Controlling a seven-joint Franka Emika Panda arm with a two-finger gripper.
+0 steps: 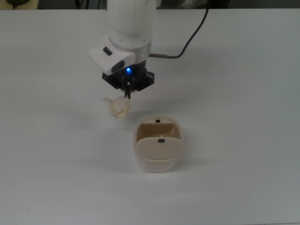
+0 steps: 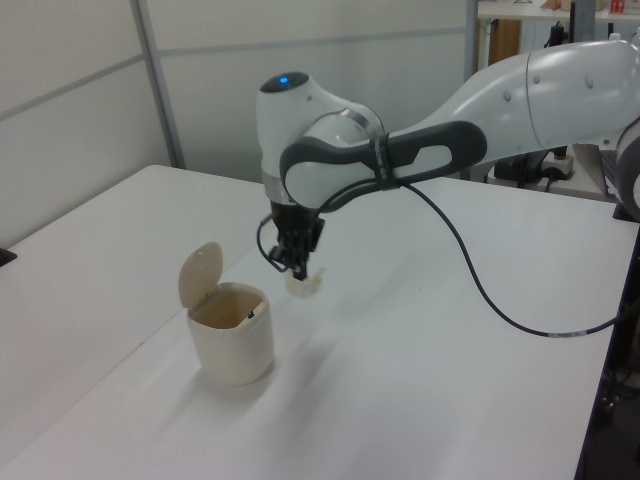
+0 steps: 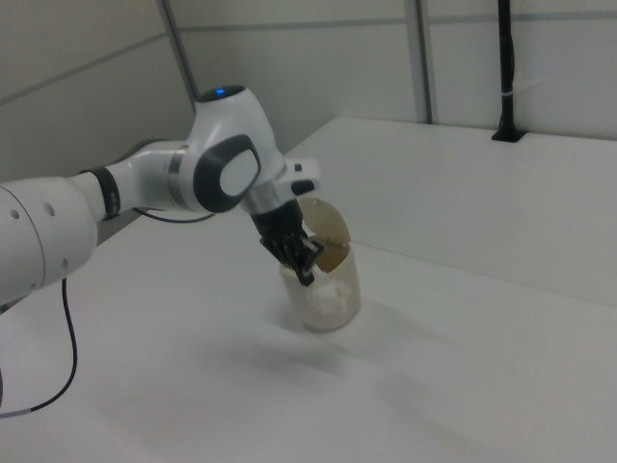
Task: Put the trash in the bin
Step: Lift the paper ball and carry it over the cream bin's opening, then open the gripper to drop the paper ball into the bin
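The trash [image 1: 117,107], a wrinkled off-white tissue ball, hangs just below my gripper [image 1: 126,92], which is shut on it. In the left view the trash [image 2: 305,284] is off the table, beside and slightly above the rim of the bin [image 2: 232,340]. The bin [image 1: 158,157] is a small beige container whose flap lid [image 2: 203,272] stands open, showing its hollow inside. It sits just to the top view's lower right of the trash. In the right view the gripper [image 3: 305,268] and the trash [image 3: 328,292] overlap the front of the bin [image 3: 349,275].
A black cable [image 1: 187,42] trails from the arm across the white table [image 1: 243,117] and loops low in the left view's right [image 2: 500,310]. The table's far edge runs along the top view's top. Grey wall panels stand behind the table.
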